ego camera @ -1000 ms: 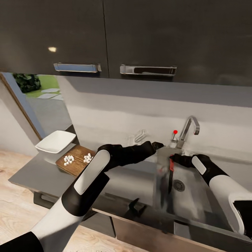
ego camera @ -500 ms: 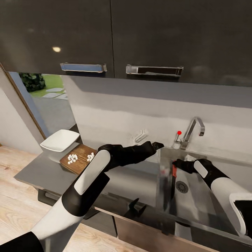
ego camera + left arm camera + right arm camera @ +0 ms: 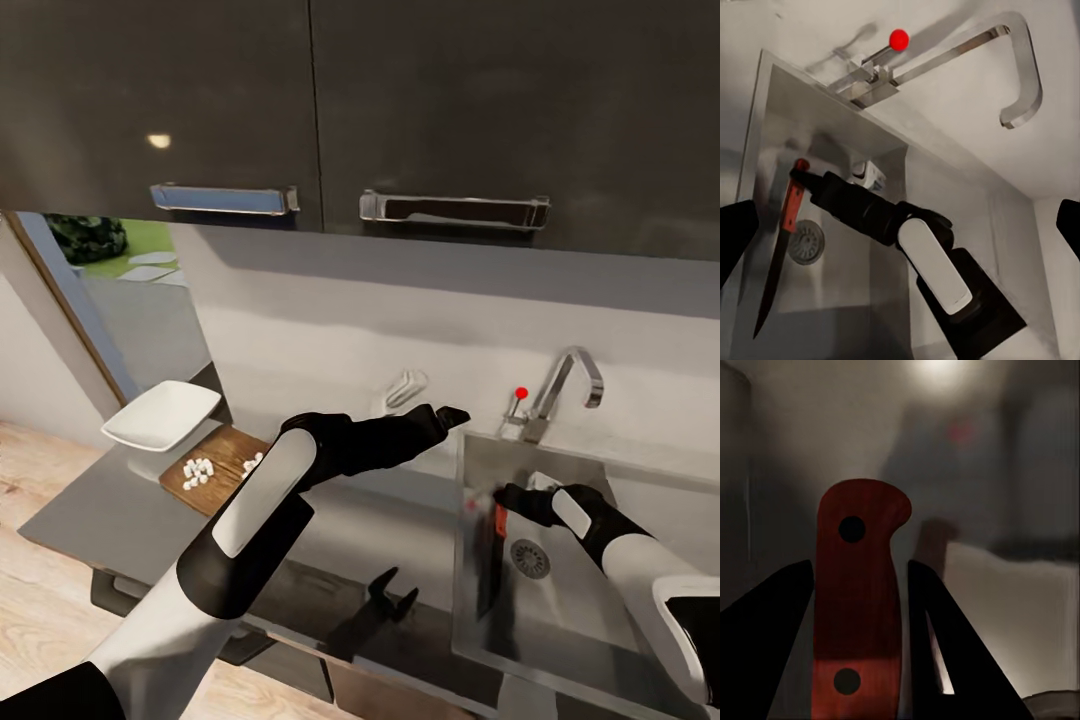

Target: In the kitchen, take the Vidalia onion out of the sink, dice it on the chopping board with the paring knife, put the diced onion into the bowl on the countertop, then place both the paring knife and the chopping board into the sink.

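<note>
No writing reads anywhere; a glossy grey table (image 3: 120,510) runs under dark cabinets (image 3: 420,110), with wood floor (image 3: 40,620) at the left and a window (image 3: 110,260) (greenery beyond). The right gripper (image 3: 503,492) hangs inside the sink (image 3: 590,640), its fingers (image 3: 945,637) pinching the knife (image 3: 492,560) by its red handle, blade down near the drain (image 3: 530,558); the tap (image 3: 565,385) stands behind. The left gripper (image 3: 452,414) hovers at the sink's edge, fingers spread. Diced onion (image 3: 197,471) lies on the board (image 3: 215,468) beside the bowl (image 3: 160,415).

The grey glossy surface (image 3: 120,510) runs across the lower half of the frame; at its left end lie the white bowl (image 3: 160,414) and, touching it, the chopping board (image 3: 222,462) carrying diced onion (image 3: 197,470). The sink (image 3: 575,620) is sunk into it at lower right.
</note>
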{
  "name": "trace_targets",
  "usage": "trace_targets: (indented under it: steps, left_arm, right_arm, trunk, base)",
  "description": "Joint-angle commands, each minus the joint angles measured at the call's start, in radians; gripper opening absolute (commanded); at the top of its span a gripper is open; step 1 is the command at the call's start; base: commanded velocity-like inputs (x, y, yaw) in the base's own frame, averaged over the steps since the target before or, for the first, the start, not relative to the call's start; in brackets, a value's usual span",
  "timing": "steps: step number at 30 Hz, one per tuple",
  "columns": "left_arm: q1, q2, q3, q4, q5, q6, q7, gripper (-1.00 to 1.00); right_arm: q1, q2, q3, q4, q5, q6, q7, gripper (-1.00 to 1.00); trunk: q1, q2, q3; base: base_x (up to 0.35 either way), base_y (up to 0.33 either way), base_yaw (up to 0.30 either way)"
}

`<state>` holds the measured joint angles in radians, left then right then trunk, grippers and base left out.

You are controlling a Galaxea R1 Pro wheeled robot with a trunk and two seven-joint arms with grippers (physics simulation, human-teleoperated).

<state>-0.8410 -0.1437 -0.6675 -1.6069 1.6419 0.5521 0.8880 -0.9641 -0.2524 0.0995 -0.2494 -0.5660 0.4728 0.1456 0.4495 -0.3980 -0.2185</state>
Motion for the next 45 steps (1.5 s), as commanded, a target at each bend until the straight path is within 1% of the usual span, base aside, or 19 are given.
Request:
trace_targets:
  steps: [1, 5, 13, 16, 17, 19, 23, 25, 26, 28, 30, 38, 45]
  left_arm:
    - [-0.001, 0.000, 0.000, -0.001, 0.007, 0.002, 0.008, 1.00]
    - [-0.001, -0.002, 0.000, -0.001, 0.007, 0.004, 0.008, 1.00]
    - [-0.001, -0.004, 0.000, -0.001, 0.007, 0.003, 0.008, 1.00]
    - [-0.001, -0.005, -0.001, -0.001, 0.007, 0.003, 0.008, 1.00]
    - [-0.001, -0.006, -0.001, -0.001, 0.007, 0.003, 0.007, 1.00]
    - [-0.001, -0.006, -0.001, -0.001, 0.007, 0.003, 0.007, 1.00]
    - [-0.001, -0.007, -0.001, -0.001, 0.007, 0.004, 0.007, 1.00]
    - [-0.001, -0.007, -0.001, -0.001, 0.007, 0.004, 0.007, 1.00]
    - [-0.001, -0.007, -0.001, -0.001, 0.007, 0.005, 0.007, 1.00]
    - [-0.001, -0.008, -0.001, -0.001, 0.007, 0.005, 0.008, 1.00]
    - [-0.001, -0.008, -0.001, -0.001, 0.007, 0.005, 0.007, 1.00]
    - [-0.001, -0.010, -0.002, -0.001, 0.007, 0.005, 0.006, 1.00]
    - [-0.001, -0.010, -0.002, -0.001, 0.007, 0.005, 0.007, 1.00]
  right_arm:
    - [0.004, -0.001, 0.008, -0.001, -0.005, -0.006, 0.002, -1.00]
    - [0.010, -0.001, 0.008, -0.002, -0.004, -0.020, 0.002, -1.00]
    - [0.011, -0.001, 0.011, -0.001, -0.004, -0.024, 0.002, -1.00]
    - [0.017, -0.008, 0.009, 0.000, -0.005, -0.025, 0.002, -1.00]
    - [0.033, -0.012, 0.008, 0.000, -0.007, -0.026, 0.002, -1.00]
    - [0.046, -0.017, 0.007, 0.000, -0.007, -0.027, 0.001, -1.00]
    - [0.053, -0.022, 0.007, 0.000, -0.008, -0.028, -0.001, -1.00]
    - [0.054, -0.023, 0.006, 0.000, -0.008, -0.032, -0.014, -1.00]
    - [0.055, -0.023, 0.007, 0.000, -0.008, -0.041, -0.035, -1.00]
    - [0.055, -0.022, 0.007, 0.001, -0.008, -0.076, -0.076, -1.00]
    - [0.055, -0.023, 0.007, 0.001, -0.008, -0.099, -0.093, -1.00]
    - [0.055, -0.024, 0.006, 0.001, -0.008, -0.114, -0.105, -1.00]
    - [0.056, -0.025, 0.006, 0.001, -0.008, -0.115, -0.106, -1.00]
  trunk:
    - [0.001, -0.002, -0.002]
    - [0.001, -0.002, 0.001]
    - [0.001, -0.002, 0.007]
    - [0.001, -0.002, 0.008]
    - [0.001, -0.002, 0.008]
    - [0.001, -0.002, 0.008]
    - [0.001, -0.002, 0.008]
    - [0.001, -0.002, 0.008]
    - [0.001, -0.002, 0.008]
    - [0.001, -0.002, 0.008]
    - [0.001, -0.002, 0.008]
    - [0.001, -0.002, 0.012]
    - [0.001, -0.002, 0.013]
  base:
    - [0.011, 0.000, 0.040]
    - [0.005, 0.000, 0.142]
    - [0.001, 0.000, 0.220]
    - [0.000, 0.000, 0.073]
    - [0.000, 0.000, 0.027]
    - [0.000, 0.000, 0.014]
    - [0.000, 0.000, 0.005]
    - [0.000, 0.000, 0.001]
    - [0.000, 0.000, 0.000]
    - [0.000, 0.000, 0.000]
    - [0.000, 0.000, 0.024]
    - [0.000, 0.000, 0.159]
    - [0.000, 0.000, 0.031]
